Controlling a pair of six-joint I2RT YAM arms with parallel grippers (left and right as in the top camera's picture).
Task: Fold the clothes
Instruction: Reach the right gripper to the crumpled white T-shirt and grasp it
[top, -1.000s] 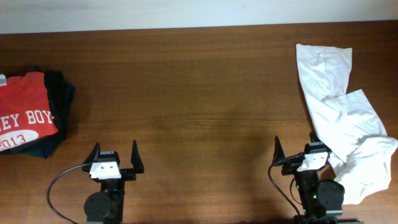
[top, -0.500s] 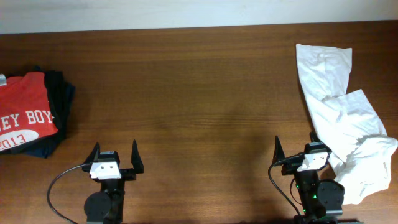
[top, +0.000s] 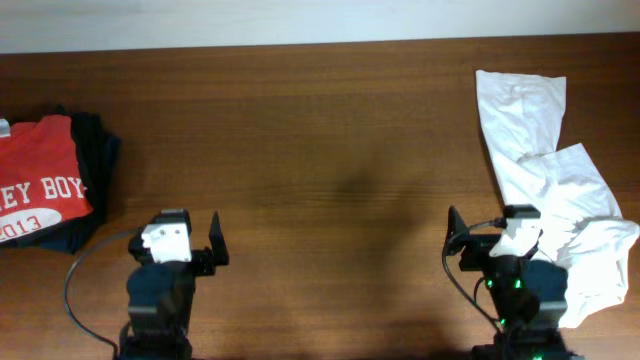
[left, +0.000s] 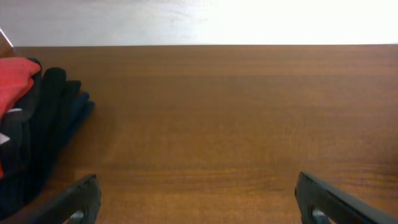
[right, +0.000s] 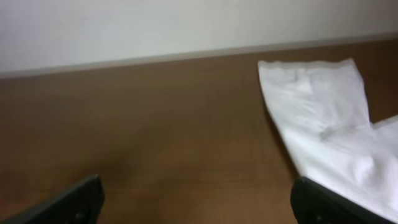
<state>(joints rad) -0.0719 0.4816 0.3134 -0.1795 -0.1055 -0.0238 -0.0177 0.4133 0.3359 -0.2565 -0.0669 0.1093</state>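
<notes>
The white T-shirt (top: 545, 170) lies crumpled and bunched lengthwise along the table's right side, from the far edge to the near right corner; it also shows in the right wrist view (right: 329, 118). No printed mark shows on it. My right gripper (top: 495, 232) is open and empty at the shirt's left edge near the front, its right finger next to the cloth (right: 196, 199). My left gripper (top: 185, 240) is open and empty over bare wood at the front left (left: 196, 199).
A folded red T-shirt with white lettering (top: 35, 180) lies on a stack of dark navy folded garments (top: 95, 175) at the table's left edge, also in the left wrist view (left: 37, 137). The brown wooden table (top: 320, 150) ends at a pale wall behind.
Both arms have lifted and moved forward from their rest pose; the grippers now sit a little farther over the table. The white T-shirt has not moved.
</notes>
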